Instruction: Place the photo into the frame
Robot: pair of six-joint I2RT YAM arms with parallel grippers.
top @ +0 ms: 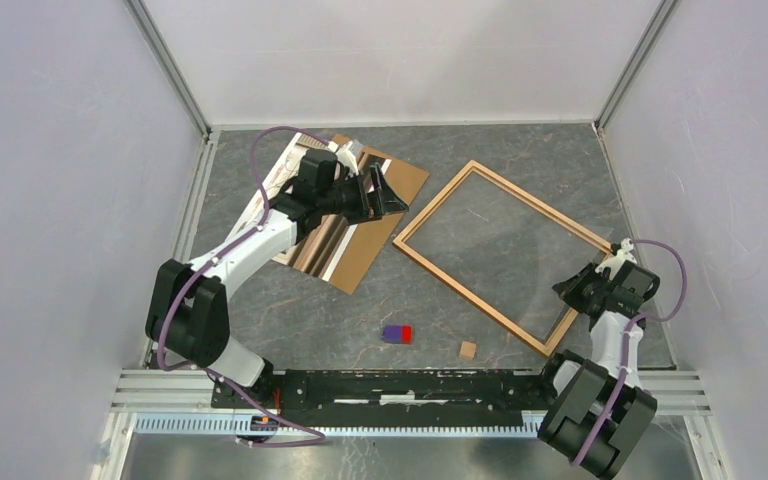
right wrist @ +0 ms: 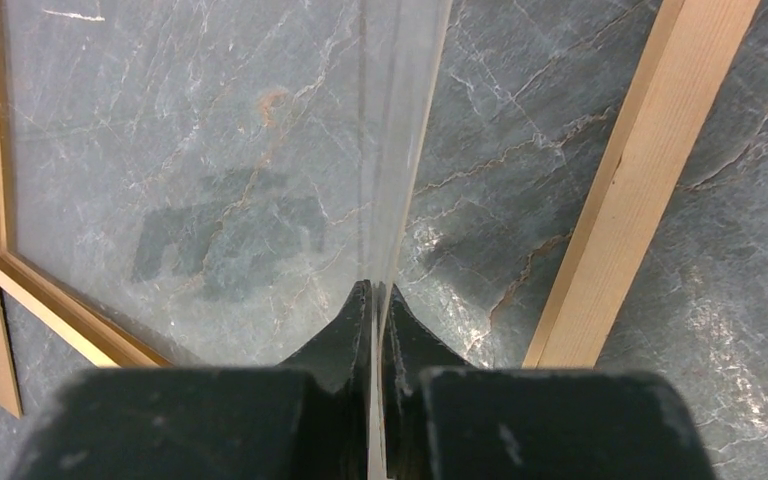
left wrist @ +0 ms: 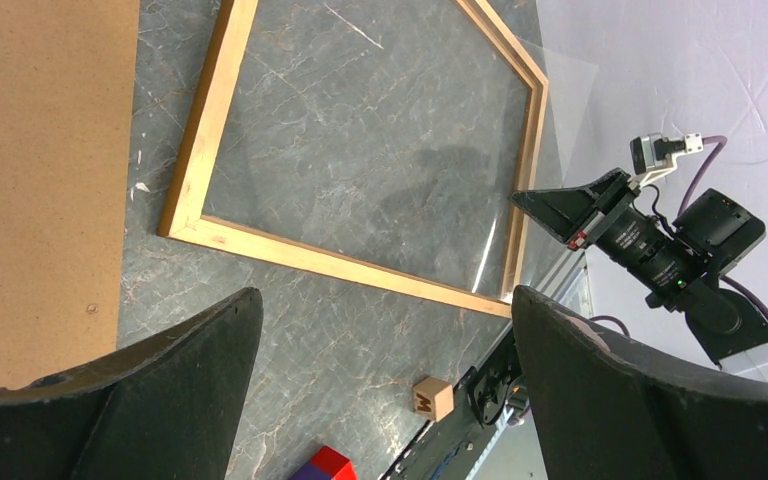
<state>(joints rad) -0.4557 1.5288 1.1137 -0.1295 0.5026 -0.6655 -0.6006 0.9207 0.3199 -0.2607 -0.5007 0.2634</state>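
The large glossy rectangular photo (top: 312, 245), a print with brown curtains and a white edge, lies at the far left of the grey marble-patterned worktop (top: 360, 310). It overlaps the left part of a plain brown backing board (top: 405, 180) and is partly hidden under the left arm. The left hand (top: 388, 192) hangs over that board with its black fingers (left wrist: 170, 390) spread wide apart and nothing between them. Its wrist view looks across the board (left wrist: 40, 180) toward the frame.

The thin rectangular frame of light orange-brown wood (top: 430, 262) lies flat on the right half of the worktop, turned at an angle and well apart from the photo. The grey surface shows through its opening.

The right hand (top: 568, 290) is at the frame's near right corner. Its fingers (right wrist: 345, 325) are pressed together on the edge of a clear transparent sheet (right wrist: 210, 150). The sheet spreads from the grip across the frame's opening. In the left wrist view, one of its corners (left wrist: 565, 100) reaches beyond the moulding (left wrist: 190, 170). The frame's right side rail (right wrist: 640, 180) runs just beside the held edge.

Near the arms' bases, a small purple and red block (top: 397, 333) sits left of a small light wooden cube (top: 468, 349). Both are apart from the frame.
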